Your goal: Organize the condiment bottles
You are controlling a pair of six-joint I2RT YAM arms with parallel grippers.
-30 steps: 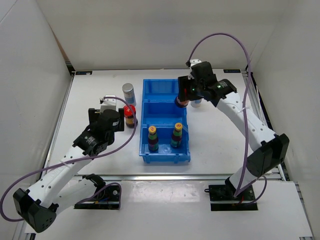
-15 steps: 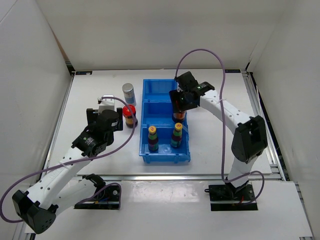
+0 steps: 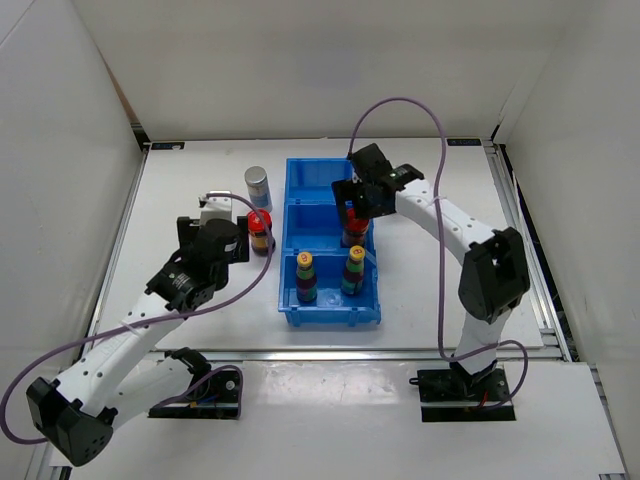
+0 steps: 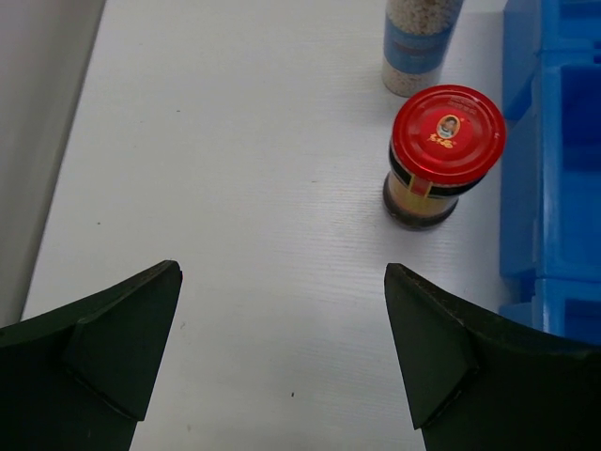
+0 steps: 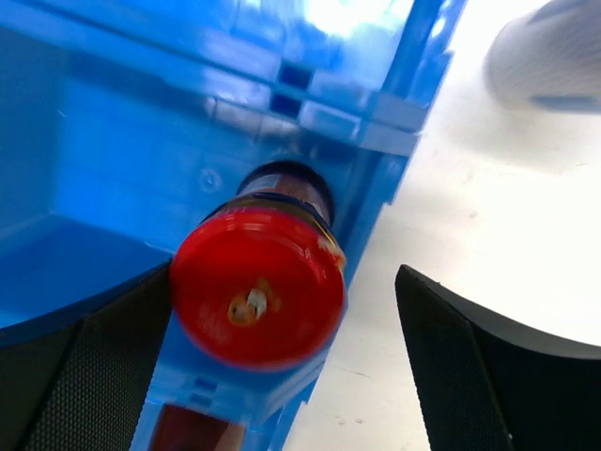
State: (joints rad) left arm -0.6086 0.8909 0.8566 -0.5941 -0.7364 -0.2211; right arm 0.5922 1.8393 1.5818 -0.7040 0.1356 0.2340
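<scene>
Raise right gripper [image 5: 285, 277] straight up, jaws wide apart around dark red-lidded jar [image 5: 255, 299] in middle compartment of blue three-compartment plastic bin [image 3: 330, 316]. Perhaps leaning against bin's right wall; avoid brushing it.

White tabletop [image 3: 190, 190], plain white walls [image 3: 320, 60] on three sides, even lighting

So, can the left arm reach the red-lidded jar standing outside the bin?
Probably yes: the left gripper is open, the red-lidded jar stands upright just ahead with bare table between; the blue bin sits close beside it.
</scene>
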